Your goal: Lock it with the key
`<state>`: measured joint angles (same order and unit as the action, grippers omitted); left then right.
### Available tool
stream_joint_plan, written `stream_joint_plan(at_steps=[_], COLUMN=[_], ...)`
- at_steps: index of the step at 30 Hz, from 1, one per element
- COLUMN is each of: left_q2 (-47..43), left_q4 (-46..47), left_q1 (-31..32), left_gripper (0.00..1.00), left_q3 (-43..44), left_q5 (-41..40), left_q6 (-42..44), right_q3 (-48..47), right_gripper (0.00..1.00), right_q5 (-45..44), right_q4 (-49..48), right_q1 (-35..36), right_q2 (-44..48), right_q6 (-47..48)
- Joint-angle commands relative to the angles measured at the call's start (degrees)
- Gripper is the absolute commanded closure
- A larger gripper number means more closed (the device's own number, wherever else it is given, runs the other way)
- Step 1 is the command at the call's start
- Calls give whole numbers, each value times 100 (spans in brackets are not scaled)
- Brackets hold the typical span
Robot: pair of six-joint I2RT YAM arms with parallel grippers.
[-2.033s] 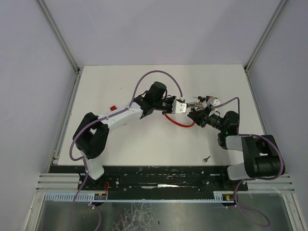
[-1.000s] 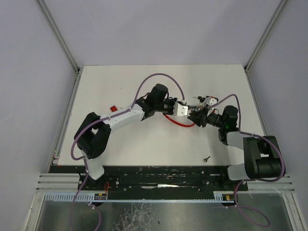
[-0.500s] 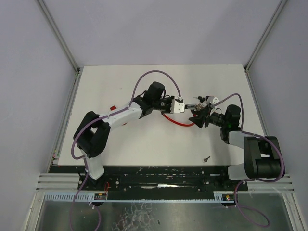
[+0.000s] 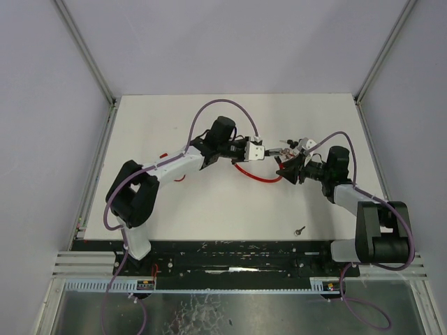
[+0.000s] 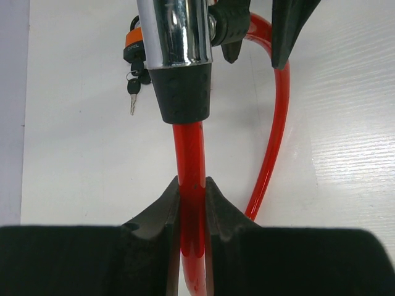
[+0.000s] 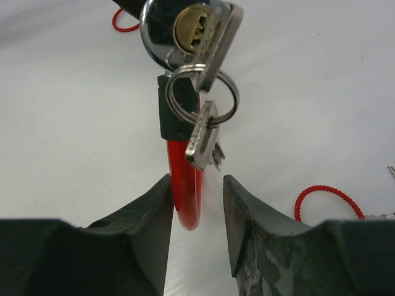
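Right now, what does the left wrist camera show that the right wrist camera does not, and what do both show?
Only the left wrist view: the left gripper shut on the red cable, and an orange padlock beyond it. Only the right wrist view: the brass keyhole and the keys hanging on a ring below it. Both: the chrome lock body, its black sleeve and the red cable.

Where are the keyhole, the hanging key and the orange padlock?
keyhole (image 6: 190, 28): right wrist view, on the brass face of the cylinder.
hanging key (image 6: 202, 139): right wrist view, on the middle of the key, below the ring.
orange padlock (image 5: 132, 39): left wrist view, on its orange body.
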<state>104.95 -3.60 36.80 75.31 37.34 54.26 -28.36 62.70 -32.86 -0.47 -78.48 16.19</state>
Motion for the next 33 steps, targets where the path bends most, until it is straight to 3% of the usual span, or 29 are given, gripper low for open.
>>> stream_joint_plan(at_steps=[1, 10, 13, 19, 22, 24, 28, 30, 32, 33], left_q2=[124, 100, 95, 142, 188, 181, 197, 252, 300, 318], left_q4=[134, 195, 213, 223, -21, -99, -93, -57, -49, -46], left_q1=[-80, -120, -120, -129, -173, -227, -295, -294, -294, -300], left_gripper=[100, 100, 100, 100, 100, 100, 100, 100, 100, 100], left_q3=[-40, -29, -7, 48, 182, 228, 283, 353, 431, 456], left_q5=[111, 688, 958, 1265, 1480, 1778, 2131, 2169, 2235, 2292], left_q6=[-51, -159, -182, -261, -225, -235, -354, -506, -645, -716], right_q3=[-145, 32, 34, 207, 242, 142, 223, 105, -282, -407], right_gripper=[61, 99, 100, 100, 100, 100, 100, 100, 100, 100], right_q5=[114, 377, 400, 413, -300, -303, 627, 479, 8, -251], right_q4=[-281, -1303, -1714, -3514, -2744, -2248, -3593, -2735, -356, 82], right_q1=[-34, 90, 179, 205, 196, 196, 309, 433, 724, 862], right_q2=[27, 19, -64, -380, 25, 210, -83, 94, 467, 537], right_q6=[-174, -950, -1428, -2883, -2196, -2006, -2839, -2054, -579, -158])
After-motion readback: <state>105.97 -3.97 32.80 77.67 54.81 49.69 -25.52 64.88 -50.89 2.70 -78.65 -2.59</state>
